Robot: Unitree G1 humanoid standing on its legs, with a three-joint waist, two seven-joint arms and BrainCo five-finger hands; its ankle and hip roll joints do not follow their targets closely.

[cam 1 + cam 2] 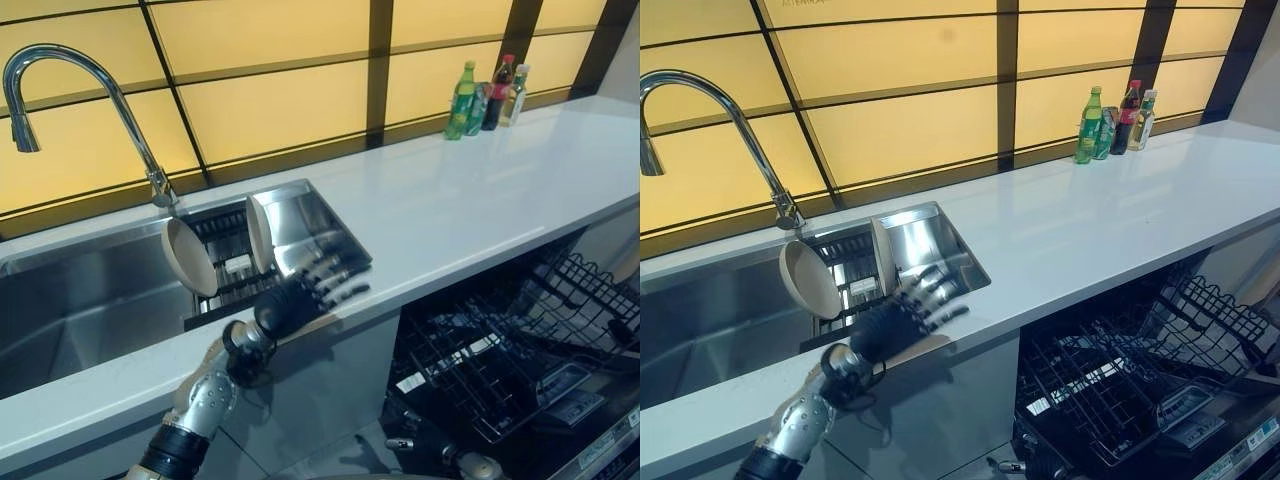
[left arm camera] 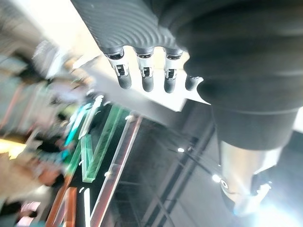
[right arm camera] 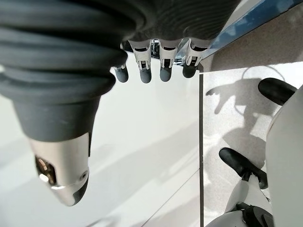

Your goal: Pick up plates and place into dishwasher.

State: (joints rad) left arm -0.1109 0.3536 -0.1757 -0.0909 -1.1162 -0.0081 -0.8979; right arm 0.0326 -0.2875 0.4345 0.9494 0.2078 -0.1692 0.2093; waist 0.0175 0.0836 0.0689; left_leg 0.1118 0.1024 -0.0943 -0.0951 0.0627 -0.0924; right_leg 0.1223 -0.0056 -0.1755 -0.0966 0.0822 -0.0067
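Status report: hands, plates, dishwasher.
Left hand open at sink edge, holding nothing. Right hand relaxed, empty. Two beige round plates upright in sink rack. Black dishwasher rack pulled out, open.

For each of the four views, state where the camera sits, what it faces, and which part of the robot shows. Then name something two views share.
Left eye view: on the head, looking down at the sink, two plates in its rack and the open dishwasher; the left hand is open over the sink's front edge.
Right eye view: beside it, same scene slightly shifted.
Left wrist view: on the left wrist, along straight fingers; background blurred.
Right wrist view: on the right wrist, past the right hand to the floor.
Shared: both eye views show the faucet and bottles.
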